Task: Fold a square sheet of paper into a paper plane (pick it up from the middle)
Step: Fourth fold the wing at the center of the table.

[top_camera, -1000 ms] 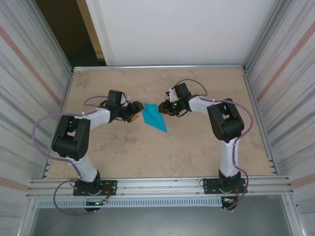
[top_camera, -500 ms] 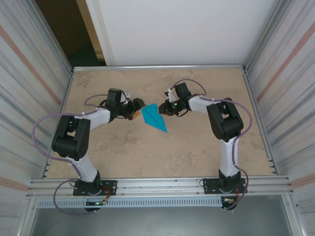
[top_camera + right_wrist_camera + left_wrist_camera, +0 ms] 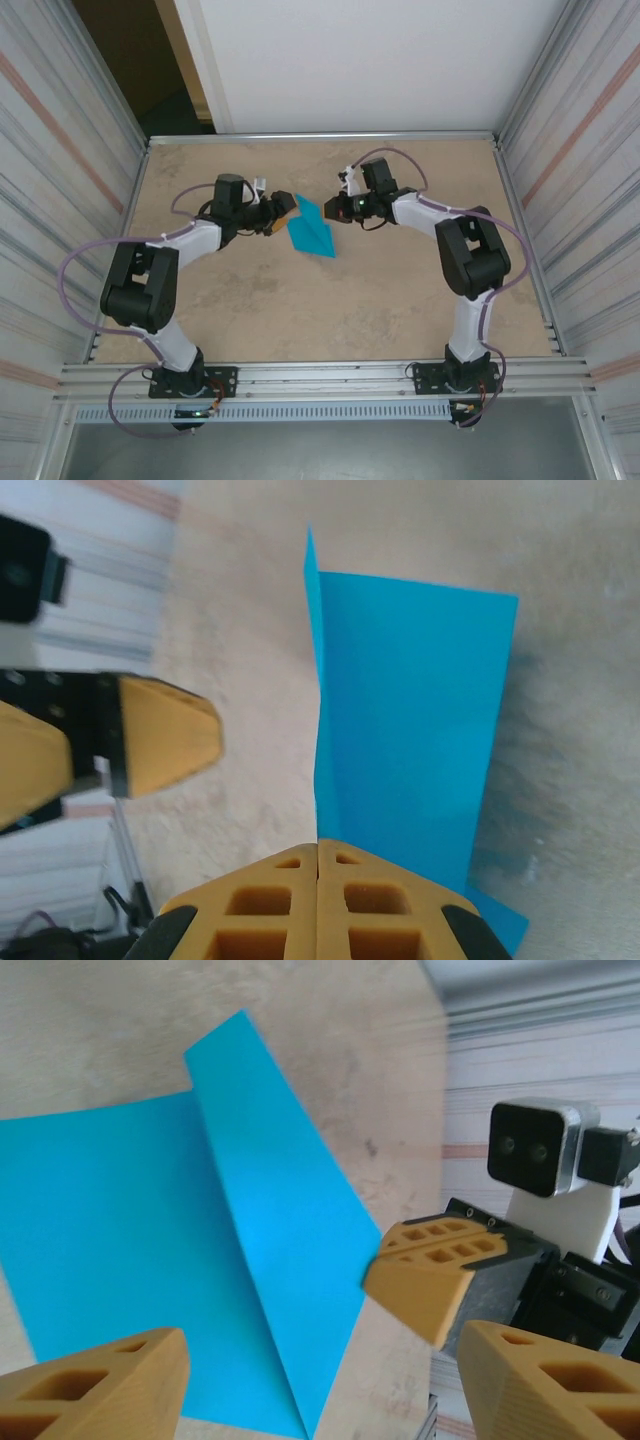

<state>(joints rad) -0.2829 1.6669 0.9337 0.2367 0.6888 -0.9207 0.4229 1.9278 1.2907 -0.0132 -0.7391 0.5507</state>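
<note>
The paper plane [image 3: 311,229] is a bright blue creased dart near the table's middle, its point toward the near right. In the left wrist view the paper plane [image 3: 200,1250] shows one long fold and lies partly lifted off the table. My right gripper [image 3: 336,209] is shut on its far right edge, and in the right wrist view the closed gripper [image 3: 318,848] pinches the paper plane [image 3: 410,710] at the crease. My left gripper [image 3: 281,212] stands open at the paper's left side, its fingers [image 3: 100,1385] spread wide, with the paper plane lying in the gap between them.
The tan table [image 3: 330,310] is walled by pale striped curtains [image 3: 585,150] left and right, with a metal rail [image 3: 320,378] along the near edge. The two grippers face each other closely across the paper.
Both grippers have moved a little toward the far side. The paper has gone with them and turned, so it looks shorter and wider from above.
</note>
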